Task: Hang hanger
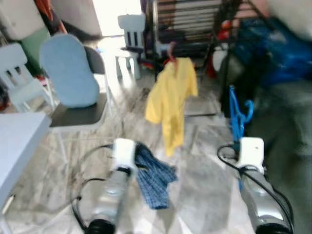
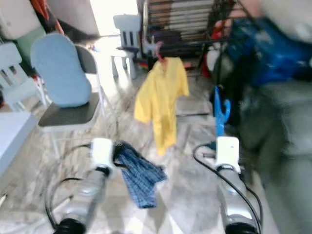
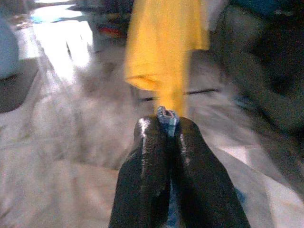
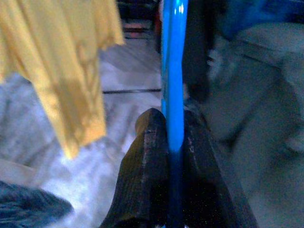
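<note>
A blue plastic hanger (image 1: 238, 117) stands upright from my right gripper (image 4: 174, 124), which is shut on its bar (image 4: 173, 71). My left gripper (image 3: 166, 124) is shut on a blue checked cloth (image 1: 152, 179) that hangs down beside the left arm. Ahead, a yellow garment (image 1: 171, 100) hangs on a red hanger from a metal drying rack (image 1: 187, 22). The hanger is to the right of the yellow garment and apart from it. The views are blurred.
A folding chair with a blue cushion (image 1: 70, 73) stands at the left, beside a grey table corner (image 1: 17, 141). Small pale blue chairs (image 1: 130, 41) stand behind. A blue bag and a grey (image 1: 282, 83) sofa are at the right. The tiled floor lies between.
</note>
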You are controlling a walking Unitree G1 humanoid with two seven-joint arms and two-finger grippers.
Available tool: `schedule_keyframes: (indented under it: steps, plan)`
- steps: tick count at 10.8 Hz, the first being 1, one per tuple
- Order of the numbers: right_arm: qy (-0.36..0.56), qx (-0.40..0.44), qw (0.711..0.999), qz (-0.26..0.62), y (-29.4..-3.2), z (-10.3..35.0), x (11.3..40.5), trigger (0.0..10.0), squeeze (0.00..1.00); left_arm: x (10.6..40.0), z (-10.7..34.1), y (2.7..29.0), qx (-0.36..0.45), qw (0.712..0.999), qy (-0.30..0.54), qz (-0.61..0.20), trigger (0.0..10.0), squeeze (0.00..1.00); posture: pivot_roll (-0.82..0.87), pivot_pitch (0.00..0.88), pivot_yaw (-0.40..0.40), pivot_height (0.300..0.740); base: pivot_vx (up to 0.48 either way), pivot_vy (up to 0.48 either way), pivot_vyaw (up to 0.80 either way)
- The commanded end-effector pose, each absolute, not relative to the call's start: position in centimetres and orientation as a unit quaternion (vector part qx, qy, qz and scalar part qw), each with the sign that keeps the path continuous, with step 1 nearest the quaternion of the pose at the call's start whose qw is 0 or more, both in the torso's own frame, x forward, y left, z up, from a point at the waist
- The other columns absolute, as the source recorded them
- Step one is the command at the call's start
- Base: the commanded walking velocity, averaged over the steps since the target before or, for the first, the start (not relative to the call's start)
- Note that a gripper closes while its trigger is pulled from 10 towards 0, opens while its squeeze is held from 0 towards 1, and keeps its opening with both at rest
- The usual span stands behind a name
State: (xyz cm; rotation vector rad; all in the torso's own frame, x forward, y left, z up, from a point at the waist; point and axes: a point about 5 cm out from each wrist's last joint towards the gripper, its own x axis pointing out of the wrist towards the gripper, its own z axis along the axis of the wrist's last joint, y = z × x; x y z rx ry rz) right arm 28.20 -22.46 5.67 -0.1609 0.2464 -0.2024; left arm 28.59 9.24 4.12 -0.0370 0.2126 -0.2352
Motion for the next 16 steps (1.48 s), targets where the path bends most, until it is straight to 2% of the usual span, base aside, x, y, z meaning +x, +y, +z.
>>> schedule_keyframes:
  steps: [1, 2, 3, 4, 8, 11, 13, 16]
  plan:
    - [0.121, -0.086, 0.985, -0.089, -21.9, 5.9, 28.6, 10.0, 0.00, 28.8, 4.4, 9.7, -0.016, 0.989, 0.100, -0.109, 10.0, 0.00, -0.22, 0.000, 0.062, 0.740, -0.337, 0.000, 0.00]
    - [0.116, -0.103, 0.983, -0.093, -21.8, 5.9, 28.7, 10.0, 0.00, 28.8, 4.4, 9.7, -0.016, 0.989, 0.100, -0.109, 10.0, 0.00, -0.22, 0.000, 0.060, 0.740, -0.337, 0.000, 0.00]
    - [0.125, -0.059, 0.985, -0.109, -21.5, 5.8, 28.9, 10.0, 0.00, 28.8, 4.4, 9.7, -0.017, 0.989, 0.100, -0.109, 10.0, 0.00, -0.22, 0.000, 0.060, 0.740, -0.341, 0.000, 0.00]
    - [0.112, -0.086, 0.986, -0.087, -21.3, 6.2, 29.1, 10.0, 0.00, 28.8, 4.4, 9.6, -0.018, 0.989, 0.100, -0.110, 10.0, 0.00, -0.23, 0.000, 0.060, 0.740, -0.337, 0.000, 0.00]
    - [0.120, -0.064, 0.989, -0.049, -20.8, 6.2, 29.3, 10.0, 0.00, 29.0, 4.5, 9.9, -0.046, 0.989, 0.098, -0.101, 10.0, 0.00, -0.21, 0.000, 0.033, 0.740, 0.000, 0.000, 0.00]
    - [0.106, -0.065, 0.992, 0.025, -18.6, 7.0, 31.0, 10.0, 0.00, 28.6, 4.9, 12.4, -0.064, 0.995, 0.072, -0.031, 10.0, 0.00, -0.10, 0.000, -0.090, 0.740, 0.000, 0.000, 0.00]
    - [0.096, -0.066, 0.992, 0.041, -17.6, 7.8, 32.3, 10.0, 0.00, 27.9, 4.9, 14.3, -0.054, 0.996, 0.066, 0.008, 10.0, 0.00, -0.04, 0.000, -0.118, 0.740, 0.000, 0.000, 0.00]
    - [0.083, -0.057, 0.995, 0.022, -17.3, 7.9, 32.3, 10.0, 0.00, 28.7, 6.1, 16.1, -0.030, 0.998, 0.055, 0.010, 10.0, 0.00, -0.06, 0.000, -0.057, 0.740, 0.000, 0.000, 0.00]
